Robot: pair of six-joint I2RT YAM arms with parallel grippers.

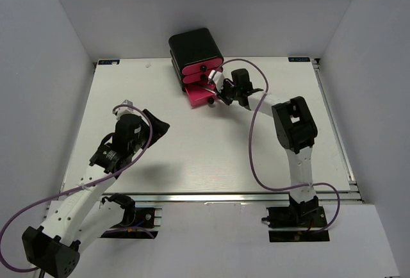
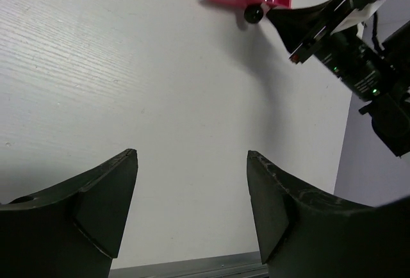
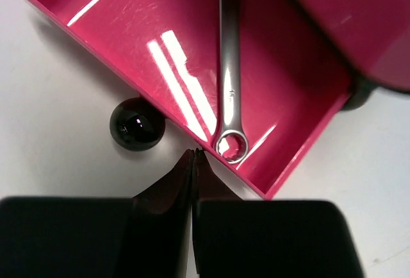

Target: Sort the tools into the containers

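Right wrist: wrench (image 3: 229, 66) lies in open drawer (image 3: 128, 47); right gripper (image 3: 193, 156) fingers together beside knob (image 3: 136, 123). Left gripper (image 2: 192, 156) fingers apart, empty.

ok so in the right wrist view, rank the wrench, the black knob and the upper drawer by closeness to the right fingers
From the shut right fingers:
1. wrench, ring end just up-right of the tips, in the open drawer.
2. black knob, to the left, outside the drawer front.
3. upper drawer, top right corner.
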